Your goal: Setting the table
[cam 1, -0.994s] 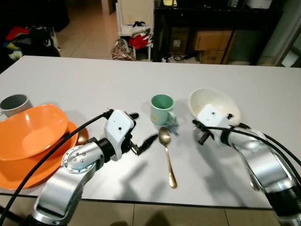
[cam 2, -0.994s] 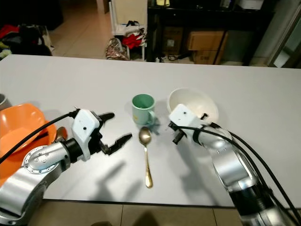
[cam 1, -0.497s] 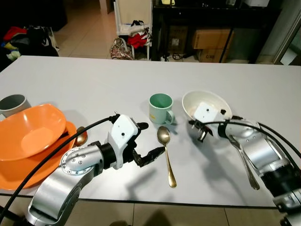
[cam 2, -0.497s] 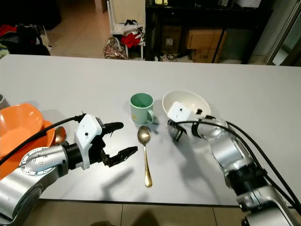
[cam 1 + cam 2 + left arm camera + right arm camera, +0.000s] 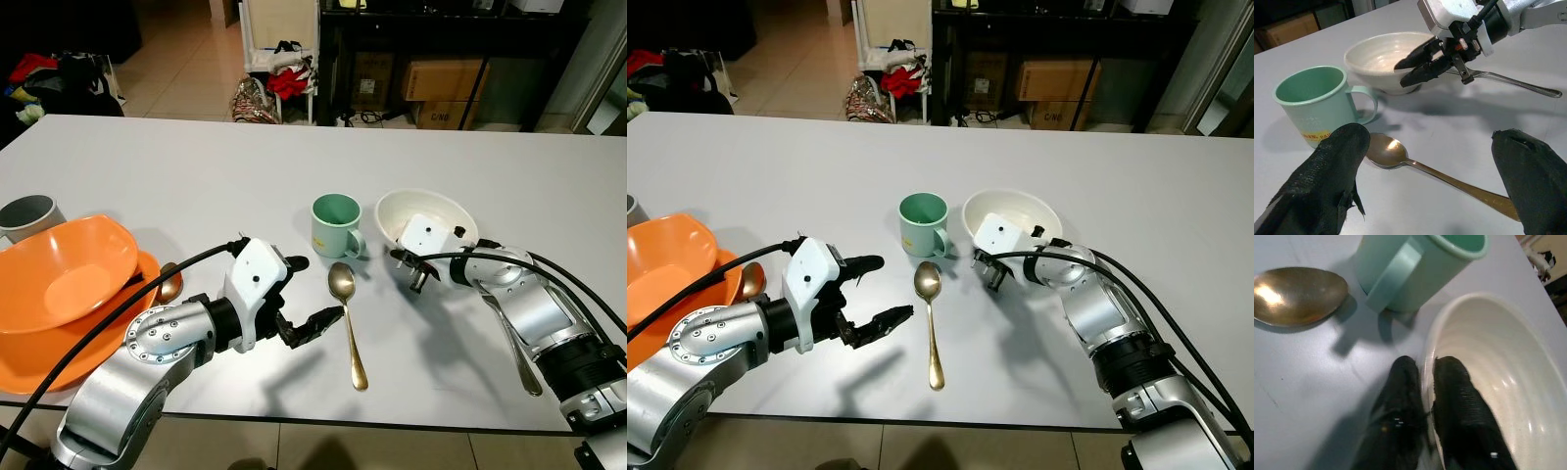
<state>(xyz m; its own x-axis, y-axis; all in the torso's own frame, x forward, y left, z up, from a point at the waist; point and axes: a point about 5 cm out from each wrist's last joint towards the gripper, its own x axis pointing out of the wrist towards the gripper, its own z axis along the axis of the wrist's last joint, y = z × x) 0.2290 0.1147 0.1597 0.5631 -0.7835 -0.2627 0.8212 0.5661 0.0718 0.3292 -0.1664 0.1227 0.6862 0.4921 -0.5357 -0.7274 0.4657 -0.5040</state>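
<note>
Cream ribbed bowl (image 5: 1498, 382) sits upright, rim pinched by right claw (image 5: 1424, 382); left claw (image 5: 302, 299) gapes apart.

you are looking at a wide white table (image 5: 196, 166). on it, near the middle, stands a mint green mug (image 5: 334, 225) with a gold metal spoon (image 5: 347, 319) just in front. beside the mug sits a white ceramic bowl (image 5: 431, 209), a silver fork (image 5: 513, 345) to its right. at the left edge rest an orange plastic bowl (image 5: 61, 271) on an orange plate (image 5: 39, 354), and a grey cup (image 5: 29, 215).
</note>
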